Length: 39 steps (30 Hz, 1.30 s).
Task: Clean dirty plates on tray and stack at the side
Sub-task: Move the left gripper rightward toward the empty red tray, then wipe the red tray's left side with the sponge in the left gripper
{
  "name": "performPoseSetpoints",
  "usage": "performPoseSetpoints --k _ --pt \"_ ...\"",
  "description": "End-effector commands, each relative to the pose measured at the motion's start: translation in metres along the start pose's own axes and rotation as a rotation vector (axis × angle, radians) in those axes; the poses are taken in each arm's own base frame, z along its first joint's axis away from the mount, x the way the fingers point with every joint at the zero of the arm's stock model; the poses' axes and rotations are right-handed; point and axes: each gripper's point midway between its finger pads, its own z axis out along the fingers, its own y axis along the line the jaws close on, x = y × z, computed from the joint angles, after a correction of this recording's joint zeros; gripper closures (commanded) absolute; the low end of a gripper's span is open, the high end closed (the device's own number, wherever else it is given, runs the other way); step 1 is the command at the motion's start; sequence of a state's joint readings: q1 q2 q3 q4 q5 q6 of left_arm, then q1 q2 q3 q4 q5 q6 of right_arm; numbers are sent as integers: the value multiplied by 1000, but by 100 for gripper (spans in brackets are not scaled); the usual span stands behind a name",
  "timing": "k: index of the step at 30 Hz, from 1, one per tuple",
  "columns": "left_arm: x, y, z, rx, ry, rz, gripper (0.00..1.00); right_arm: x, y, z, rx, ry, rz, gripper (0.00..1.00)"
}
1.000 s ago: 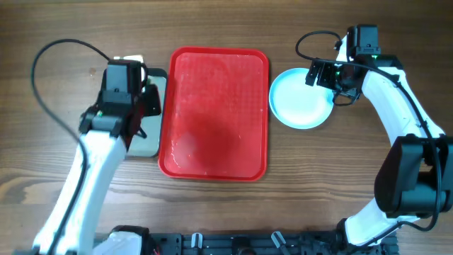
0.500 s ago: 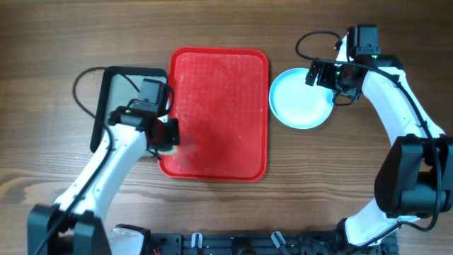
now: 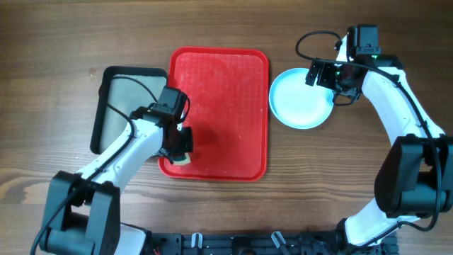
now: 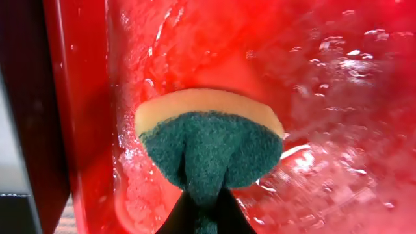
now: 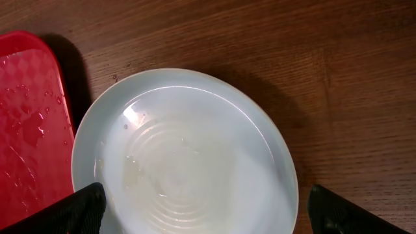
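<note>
Your left gripper has swung from beside the tray onto its near-left corner. Left wrist: it pinches a sponge against the wet tray. Right wrist: your right gripper, spread wide, hangs over the plate just right of the tray.

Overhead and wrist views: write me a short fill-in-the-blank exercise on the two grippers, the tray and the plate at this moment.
1. The left gripper is shut on a green and yellow ____.
2. The wet tray is ____ in colour and has no plate on it.
3. The pale plate lies on the wooden table, at the tray's ____ side.
4. The right gripper, above the plate, is ____.
Missing words: sponge; red; right; open.
</note>
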<state>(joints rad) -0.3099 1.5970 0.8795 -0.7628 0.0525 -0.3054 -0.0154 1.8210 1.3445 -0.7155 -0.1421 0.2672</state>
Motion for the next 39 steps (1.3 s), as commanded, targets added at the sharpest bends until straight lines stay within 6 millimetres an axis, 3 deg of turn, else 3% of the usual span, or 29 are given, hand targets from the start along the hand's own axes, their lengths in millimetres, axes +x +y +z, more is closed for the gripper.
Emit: performPoseSetpoints --k 1,6,13,16,17,22,26,32,39 --pt "11 7 18 -24 18 -42 96 -11 6 -13 -26 -42 -1 1" --pt "13 8 31 -6 -13 -51 95 -11 6 -13 -26 -42 -1 0" --pt "12 7 28 -5 -17 -51 96 -11 6 -13 -26 -42 -1 1" --pt "5 4 11 -2 -25 -50 96 -11 6 -13 -26 -42 -2 0" --pt "-8 -3 -9 17 -69 -46 96 -11 6 -13 -26 -42 -1 0" --pt "-38 -17 -50 73 -206 -29 96 -11 6 -13 -26 -42 -1 0" --pt "-51 -20 -66 89 -287 -24 96 -11 6 -13 -26 -42 -1 0" --pt "-38 -23 -57 75 -233 -2 96 -11 6 -13 -26 -43 -1 0" --pt "-12 -37 -25 50 -178 61 96 -12 6 -13 -27 -45 -2 0"
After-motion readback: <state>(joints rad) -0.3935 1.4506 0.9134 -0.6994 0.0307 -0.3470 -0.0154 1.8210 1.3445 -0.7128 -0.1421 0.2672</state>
